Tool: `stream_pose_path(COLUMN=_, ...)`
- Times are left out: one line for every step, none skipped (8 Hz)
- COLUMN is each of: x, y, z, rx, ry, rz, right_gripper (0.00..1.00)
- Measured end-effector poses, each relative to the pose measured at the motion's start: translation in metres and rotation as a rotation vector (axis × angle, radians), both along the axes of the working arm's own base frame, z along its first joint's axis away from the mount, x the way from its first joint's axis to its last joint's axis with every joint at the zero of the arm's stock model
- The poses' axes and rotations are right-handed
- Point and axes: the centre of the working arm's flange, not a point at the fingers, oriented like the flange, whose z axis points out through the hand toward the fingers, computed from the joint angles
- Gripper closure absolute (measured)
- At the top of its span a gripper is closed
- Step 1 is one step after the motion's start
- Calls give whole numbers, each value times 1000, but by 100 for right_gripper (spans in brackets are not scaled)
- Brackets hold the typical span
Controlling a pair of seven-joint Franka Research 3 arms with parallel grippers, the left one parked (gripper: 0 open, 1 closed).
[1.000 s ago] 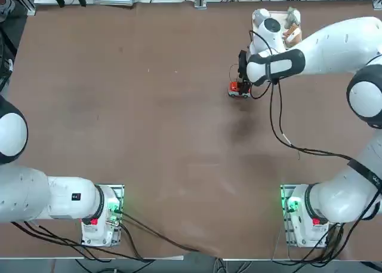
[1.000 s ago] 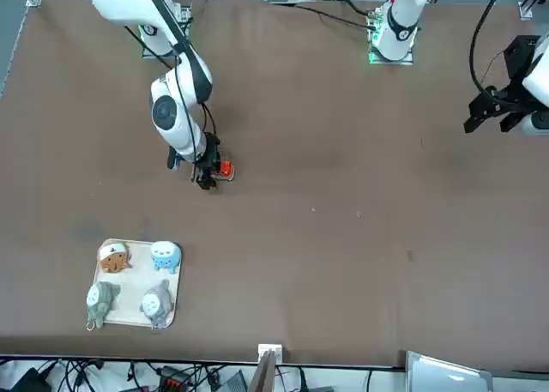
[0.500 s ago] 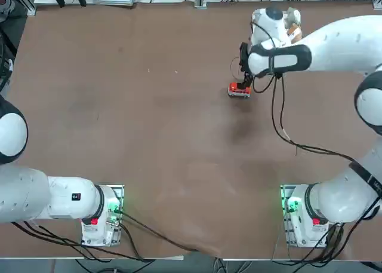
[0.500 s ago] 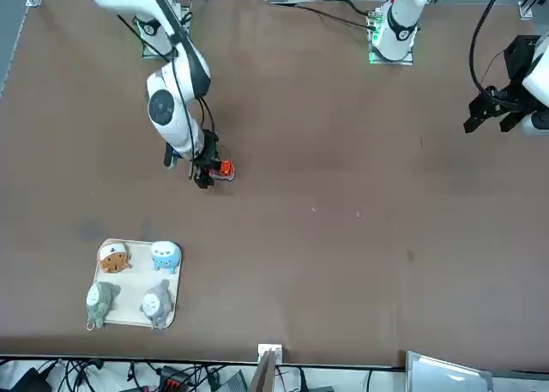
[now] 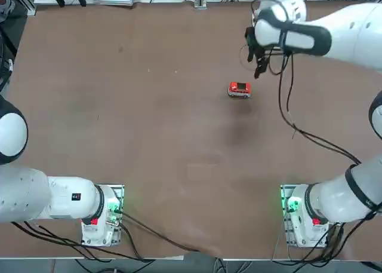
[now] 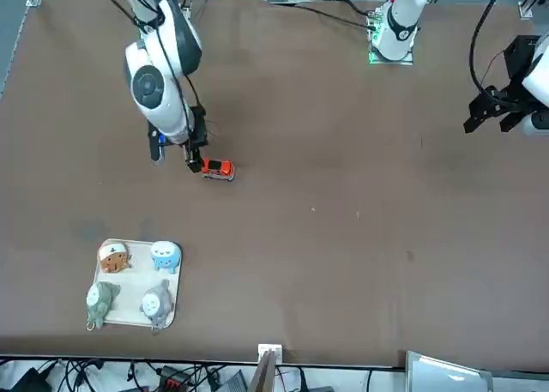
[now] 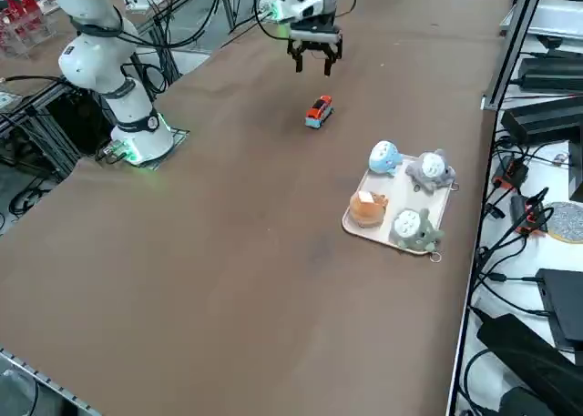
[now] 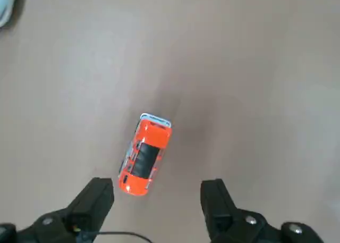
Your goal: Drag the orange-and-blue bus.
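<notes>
Bus (image 5: 239, 89) on the bare brown table (image 5: 149, 135) — right gripper (image 7: 314, 64) raised above it, empty.

The orange-and-blue bus sat upright on its wheels, alone on open tabletop in the robot's right half, toward the far edge, touching nothing; the wrist view showed its orange roof with a dark panel and a pale end (image 8: 145, 154). The right gripper hung in the air just beyond the bus and clear of it, fingers (image 8: 96, 199) pointing down and spread wide apart with nothing between them. Well apart from the bus — farther along the table's right side — lay a white tray (image 7: 353, 223) holding four small figurines (image 7: 407, 222): one blue-and-white, one orange-brown, two greyish.
</notes>
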Motion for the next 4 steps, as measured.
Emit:
stream_pose_path(x=12, y=-19, z=15, rx=8, ry=23, rz=65, right_gripper=0)
stream_pose_path(x=21, y=-42, z=24, rx=20, ry=55, rz=149, right_gripper=0)
stream_pose_path(x=27, y=-62, z=35, rx=37, ry=91, rz=238, right_gripper=0)
stream_pose_path(x=32, y=-82, z=47, rx=54, ry=123, rz=301, right_gripper=0)
